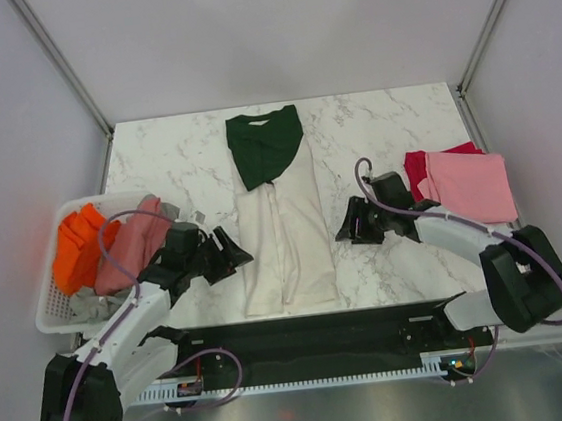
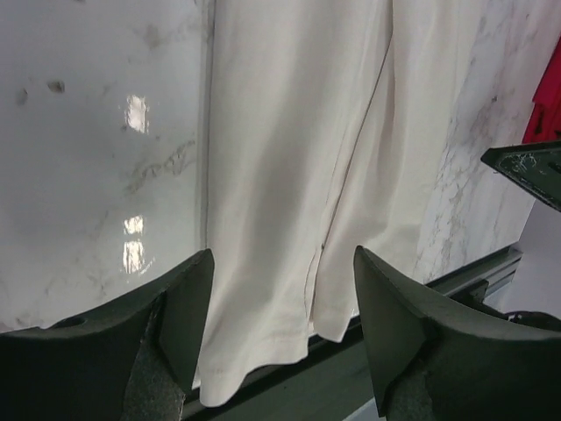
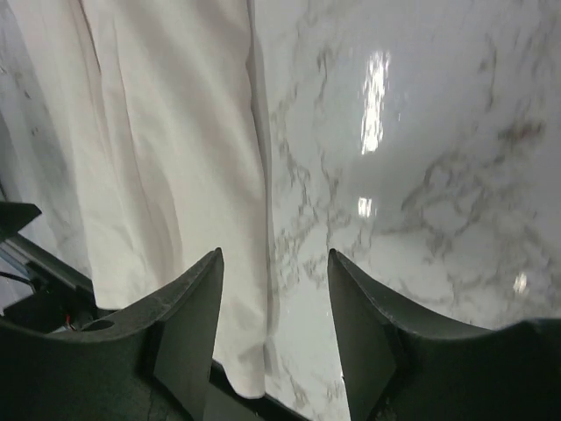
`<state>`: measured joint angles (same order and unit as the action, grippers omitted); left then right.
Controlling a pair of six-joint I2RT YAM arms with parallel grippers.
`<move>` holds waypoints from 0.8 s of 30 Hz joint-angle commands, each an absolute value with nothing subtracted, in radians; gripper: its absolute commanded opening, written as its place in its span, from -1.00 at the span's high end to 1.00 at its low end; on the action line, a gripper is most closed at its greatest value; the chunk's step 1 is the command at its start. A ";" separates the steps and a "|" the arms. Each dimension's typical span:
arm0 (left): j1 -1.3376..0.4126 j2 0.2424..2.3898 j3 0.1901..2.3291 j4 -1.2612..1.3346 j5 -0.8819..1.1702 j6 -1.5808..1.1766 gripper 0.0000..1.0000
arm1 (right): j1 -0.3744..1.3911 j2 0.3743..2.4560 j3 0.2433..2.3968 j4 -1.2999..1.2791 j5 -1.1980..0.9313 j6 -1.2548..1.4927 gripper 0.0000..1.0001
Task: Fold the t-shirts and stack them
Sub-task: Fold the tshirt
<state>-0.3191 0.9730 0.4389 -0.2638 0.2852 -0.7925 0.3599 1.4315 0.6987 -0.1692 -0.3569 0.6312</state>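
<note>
Left tool [image 1: 227,251]: being held apart, empty, just beside the shirt's left edge.
Right tool [image 1: 351,225]: being held apart, empty, near its right edge.
Cream t-shirt [image 1: 285,250]: lying flat on the bench [image 1: 175,161], folded narrow, long axis near-to-far, hem toward the arms, green sleeves at the far end.

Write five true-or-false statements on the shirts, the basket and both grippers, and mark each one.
1. The cream t-shirt lies as a long folded strip in the middle of the table. True.
2. The orange t-shirt is in the white basket. True.
3. The pink t-shirt is in that basket. False: it lies on the crimson t-shirt, at the table's right.
4. The left gripper is shut on cloth. False: it is open, holding nothing.
5. The right gripper is open. True.
</note>
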 commanded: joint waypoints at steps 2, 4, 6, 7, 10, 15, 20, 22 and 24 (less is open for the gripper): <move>-0.391 0.905 0.413 -0.385 0.290 -0.864 -0.44 | 0.499 1.296 0.606 -0.316 -0.304 0.662 -0.18; -0.420 0.902 0.402 -0.394 0.288 -0.893 -0.44 | 0.543 1.281 0.591 -0.324 -0.313 0.692 -0.18; -0.465 0.904 0.390 -0.397 0.285 -0.923 -0.43 | 0.586 1.272 0.557 -0.311 -0.324 0.725 -0.13; -0.480 0.908 0.385 -0.402 0.284 -0.931 -0.43 | 0.597 1.269 0.546 -0.292 -0.322 0.736 -0.10; -0.521 0.900 0.383 -0.425 0.291 -0.959 -0.43 | 0.632 1.264 0.502 -0.246 -0.354 0.767 -0.04; -0.560 0.833 0.397 -0.514 0.250 -0.974 -0.43 | 0.669 1.264 0.457 -0.181 -0.405 0.787 0.00; -0.558 0.831 0.420 -0.578 0.230 -0.953 -0.43 | 0.689 1.184 0.466 -0.230 -0.330 0.819 0.00; -0.558 0.807 0.442 -0.592 0.203 -0.950 -0.45 | 0.699 1.140 0.477 -0.290 -0.252 0.819 -0.04; -0.557 0.792 0.474 -0.624 0.180 -0.943 -0.49 | 0.707 1.105 0.483 -0.298 -0.223 0.822 -0.06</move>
<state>-0.5564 0.8234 0.3988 -0.5694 0.2321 -0.9310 0.6968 1.1599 0.4652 -0.2592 -0.3103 0.7982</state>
